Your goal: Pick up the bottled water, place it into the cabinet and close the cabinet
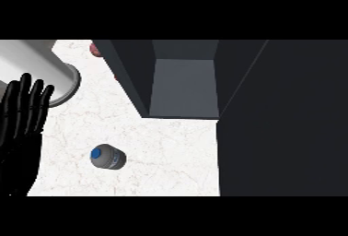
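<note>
- On the pale marbled counter (170, 152), the bottled water (107, 157) stands upright in the lower left part, seen from above with its blue cap facing up; nothing touches it.
- Up and to its right, well apart from it, is the dark cabinet (183, 83), its grey inside showing through the open front.
- A broad dark panel (285, 120) fills the view's right side; whether it is the cabinet's door cannot be told.
- At the view's left edge the left hand (24, 120) rests near the bottle but apart from it, fingers straight, side by side, pointing up, holding nothing.
- Just above its fingertips, a large grey cylinder (41, 69) fills the upper left corner.
- A small reddish thing (95, 49) peeks out beside the cabinet's far left corner, too hidden to name.
</note>
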Controlling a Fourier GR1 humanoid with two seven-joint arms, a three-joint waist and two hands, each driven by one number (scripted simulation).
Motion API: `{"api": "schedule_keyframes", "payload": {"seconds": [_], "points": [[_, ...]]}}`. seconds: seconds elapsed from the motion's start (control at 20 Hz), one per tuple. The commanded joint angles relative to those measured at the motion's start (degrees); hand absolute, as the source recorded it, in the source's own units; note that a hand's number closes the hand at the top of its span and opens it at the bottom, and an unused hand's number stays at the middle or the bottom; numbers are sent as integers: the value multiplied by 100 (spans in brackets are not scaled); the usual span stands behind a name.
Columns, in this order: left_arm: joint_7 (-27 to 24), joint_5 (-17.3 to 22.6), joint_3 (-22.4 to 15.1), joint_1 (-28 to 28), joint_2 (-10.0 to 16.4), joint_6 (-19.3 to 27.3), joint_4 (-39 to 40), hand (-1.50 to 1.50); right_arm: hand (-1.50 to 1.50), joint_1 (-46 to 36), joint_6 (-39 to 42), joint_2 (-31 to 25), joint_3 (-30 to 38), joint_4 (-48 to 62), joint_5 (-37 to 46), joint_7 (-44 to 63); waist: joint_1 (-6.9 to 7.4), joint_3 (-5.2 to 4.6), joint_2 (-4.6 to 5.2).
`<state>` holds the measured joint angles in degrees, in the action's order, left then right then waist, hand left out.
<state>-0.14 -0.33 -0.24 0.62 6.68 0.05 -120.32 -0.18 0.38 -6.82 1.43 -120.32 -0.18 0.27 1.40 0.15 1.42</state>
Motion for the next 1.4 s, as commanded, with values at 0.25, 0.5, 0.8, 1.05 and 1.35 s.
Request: {"api": "schedule_keyframes", "payload": {"seconds": [0.25,0.5,0.8,1.05,1.35], "points": [[602,-2293,-367,1101,-653,1667,-1157,-150,-150,788,-2,152,-345,-586,253,-28,-77,2,-204],[1124,-1388,-1943,1495,-664,3460,-1544,-150,-150,1025,506,211,-1150,-1086,-440,757,-117,-9,-198],[1936,-3097,-3584,1531,-667,4632,-1773,-150,-150,1614,443,160,-1601,-2146,-340,1389,-172,-2,-177],[2575,-4041,-4457,1147,-668,5410,-1451,-150,-150,1371,215,215,-1809,-2622,-216,2028,-145,-2,-165],[3095,-4963,-4987,1240,-669,5789,-1346,-150,-150,1438,157,132,-1908,-2910,-152,2237,-165,3,-168]]}}
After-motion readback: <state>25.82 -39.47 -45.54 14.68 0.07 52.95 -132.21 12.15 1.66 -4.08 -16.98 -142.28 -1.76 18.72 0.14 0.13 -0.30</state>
